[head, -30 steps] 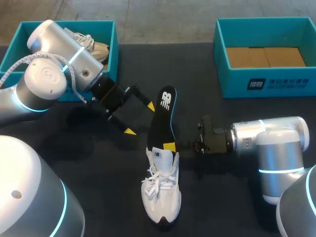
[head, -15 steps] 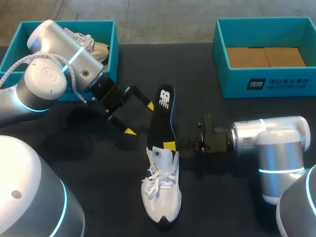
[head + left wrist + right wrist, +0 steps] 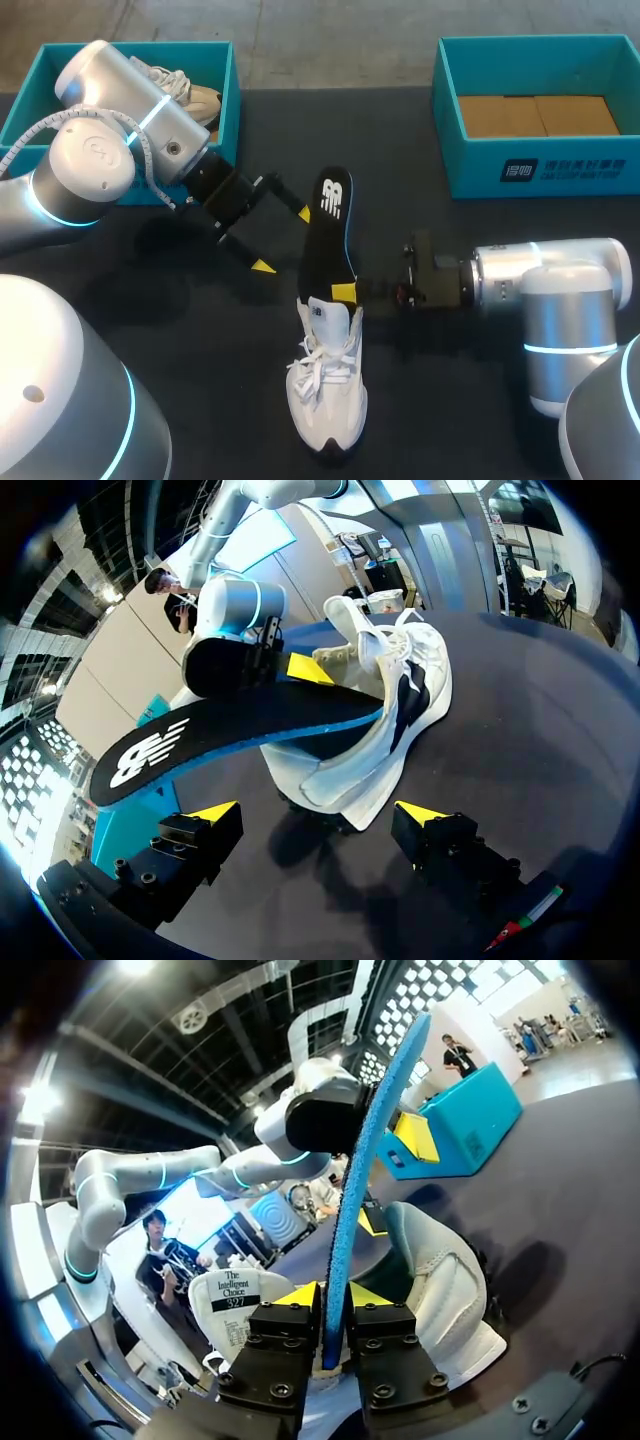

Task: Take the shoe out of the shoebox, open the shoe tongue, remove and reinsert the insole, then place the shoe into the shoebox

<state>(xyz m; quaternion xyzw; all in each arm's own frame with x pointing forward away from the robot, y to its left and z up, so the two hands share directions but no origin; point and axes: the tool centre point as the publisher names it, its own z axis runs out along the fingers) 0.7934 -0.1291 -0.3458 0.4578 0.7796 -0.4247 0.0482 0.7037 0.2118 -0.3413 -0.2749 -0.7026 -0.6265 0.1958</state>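
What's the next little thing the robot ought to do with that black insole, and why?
Probably the right tool should push the insole further into the shoe. It pinches the insole, whose lower end sits inside the shoe's opening, while the left tool hangs open beside it.

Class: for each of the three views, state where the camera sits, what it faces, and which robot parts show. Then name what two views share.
Head: above and behind, looking down on the table; both arms, left gripper and right gripper show.
Left wrist: on left arm, facing the shoe past its open gripper.
Right wrist: on right arm, gripper shut on the insole.
Shared: both wrist views show shoe and insole.
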